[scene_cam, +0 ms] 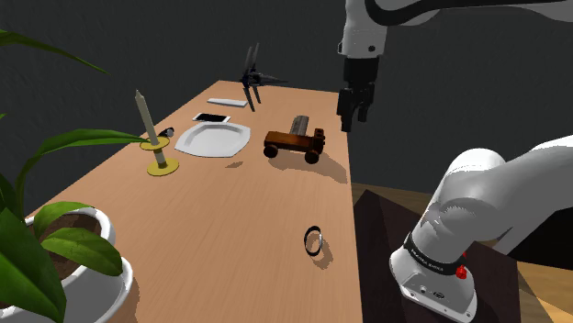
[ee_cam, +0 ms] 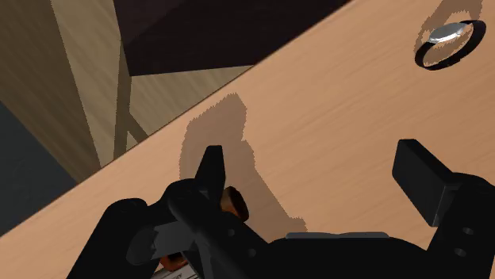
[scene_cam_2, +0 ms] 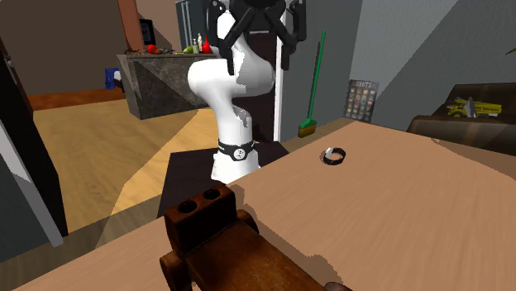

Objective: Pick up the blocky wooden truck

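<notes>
Shoulder view: the end effector (scene_cam: 354, 108) hangs released over the bench (scene_cam: 211, 229) edge; the brown wooden truck (scene_cam: 294, 142) stands on the bench below and beside it, apart; second exterior view: the truck sits well below the end effector; wrist view: the fingers (ee_cam: 420, 181) stand apart, clasping nothing; a dark ring (ee_cam: 448, 40) lies beyond them.

Arm links (scene_cam: 477, 197): white, rounded
Joint ring (scene_cam: 424, 254): black, pale lettering
Button (scene_cam: 462, 271): red, small
Gripper (scene_cam: 353, 115): all black
Fingers (ee_cam: 420, 178): blocky, either side of the jaws' gap
</notes>
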{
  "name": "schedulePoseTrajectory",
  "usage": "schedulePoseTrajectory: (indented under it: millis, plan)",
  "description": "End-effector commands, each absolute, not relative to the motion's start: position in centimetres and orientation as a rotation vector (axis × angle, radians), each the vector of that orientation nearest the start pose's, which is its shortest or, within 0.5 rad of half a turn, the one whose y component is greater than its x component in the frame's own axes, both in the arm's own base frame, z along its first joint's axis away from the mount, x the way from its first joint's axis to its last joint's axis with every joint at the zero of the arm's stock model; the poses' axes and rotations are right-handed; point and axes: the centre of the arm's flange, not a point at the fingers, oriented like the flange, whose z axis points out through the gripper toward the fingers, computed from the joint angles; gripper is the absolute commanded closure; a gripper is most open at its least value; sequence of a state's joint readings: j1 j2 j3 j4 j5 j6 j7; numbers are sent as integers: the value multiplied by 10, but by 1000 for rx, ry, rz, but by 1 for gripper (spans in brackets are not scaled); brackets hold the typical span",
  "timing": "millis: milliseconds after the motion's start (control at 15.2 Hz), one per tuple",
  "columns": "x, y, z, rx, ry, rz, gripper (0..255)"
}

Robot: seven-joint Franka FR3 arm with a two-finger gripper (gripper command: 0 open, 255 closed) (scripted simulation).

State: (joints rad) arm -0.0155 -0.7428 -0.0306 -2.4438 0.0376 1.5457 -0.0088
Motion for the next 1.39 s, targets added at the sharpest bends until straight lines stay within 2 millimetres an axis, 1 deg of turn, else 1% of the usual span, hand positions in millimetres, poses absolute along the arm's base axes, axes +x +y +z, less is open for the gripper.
schedulePoseTrajectory:
  millis: [0, 396, 858, 1188, 1254, 1320]
  plan:
    - [309, -12, 534, -3070, 46, 237, 0]
    - [360, -42, 500, -3082, 339, 133, 0]
    - [413, -91, 465, -3057, 682, 9, 0]
    - [445, -133, 444, -3013, 925, -82, 0]
    - [448, -138, 442, -3008, 948, -91, 0]
    - [448, -138, 437, -3008, 948, -91, 0]
